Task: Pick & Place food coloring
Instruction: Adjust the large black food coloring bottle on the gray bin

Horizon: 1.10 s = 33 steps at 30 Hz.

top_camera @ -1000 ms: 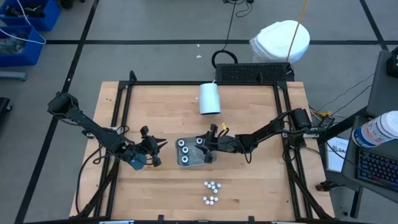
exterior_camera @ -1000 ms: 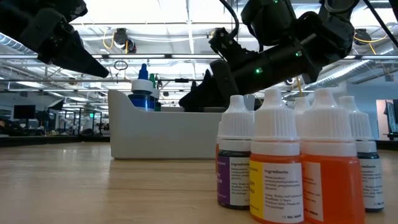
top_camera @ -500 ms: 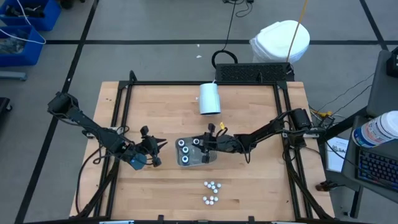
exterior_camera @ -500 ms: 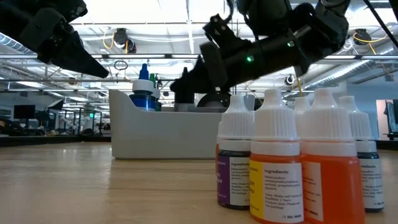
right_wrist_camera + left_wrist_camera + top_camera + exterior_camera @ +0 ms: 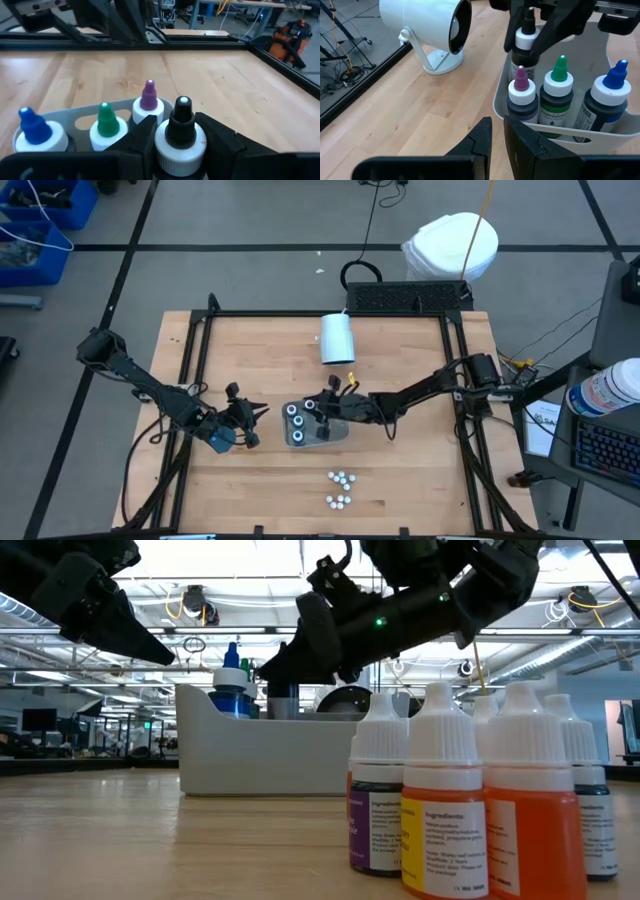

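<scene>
Food coloring bottles are sitting in two places on your table: about eleven small white-capped ones (image 5: 339,488) are standing loose on the wood near the front edge, well apart from both sets of jaws, and three wider ones with purple (image 5: 521,96), green (image 5: 558,95) and blue (image 5: 609,100) tips are standing in the grey tray (image 5: 297,440). You are holding a fourth, the black-tipped bottle (image 5: 181,140), pinched at its white collar between the right gripper (image 5: 180,137) jaws, which are closed partway onto it just beside the purple one, over the tray. Your left gripper (image 5: 497,137) is hovering beside the tray with its fingers nearly together and nothing between them. Labels on the near orange bottle (image 5: 445,810) are reading "Ingredients:"; the finer print is too small to make out. One white lamp (image 5: 337,338) is standing behind the tray. A light butcher-block tabletop (image 5: 400,480) is carrying everything, with an open workshop of benches and ceiling lights behind.
</scene>
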Each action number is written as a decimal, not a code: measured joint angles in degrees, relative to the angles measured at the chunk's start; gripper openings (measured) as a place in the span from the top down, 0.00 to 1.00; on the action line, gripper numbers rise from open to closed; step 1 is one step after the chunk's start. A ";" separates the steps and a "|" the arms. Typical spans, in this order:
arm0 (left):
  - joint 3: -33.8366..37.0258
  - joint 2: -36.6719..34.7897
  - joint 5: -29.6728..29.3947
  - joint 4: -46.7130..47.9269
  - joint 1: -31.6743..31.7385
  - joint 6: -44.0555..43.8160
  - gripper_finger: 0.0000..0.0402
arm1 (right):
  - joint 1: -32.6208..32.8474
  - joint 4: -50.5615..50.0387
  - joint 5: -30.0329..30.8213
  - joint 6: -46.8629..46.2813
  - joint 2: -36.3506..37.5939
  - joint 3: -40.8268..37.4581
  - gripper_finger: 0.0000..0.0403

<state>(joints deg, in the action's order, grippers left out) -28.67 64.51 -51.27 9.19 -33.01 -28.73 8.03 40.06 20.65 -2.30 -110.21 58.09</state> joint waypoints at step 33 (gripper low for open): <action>0.00 0.00 0.44 0.00 0.00 -0.02 0.86 | -0.09 2.31 -0.14 -1.17 -3.08 0.36 0.54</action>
<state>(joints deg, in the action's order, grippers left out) -28.67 64.51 -50.83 9.19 -33.01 -28.75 7.94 42.36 20.51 -3.47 -113.29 58.46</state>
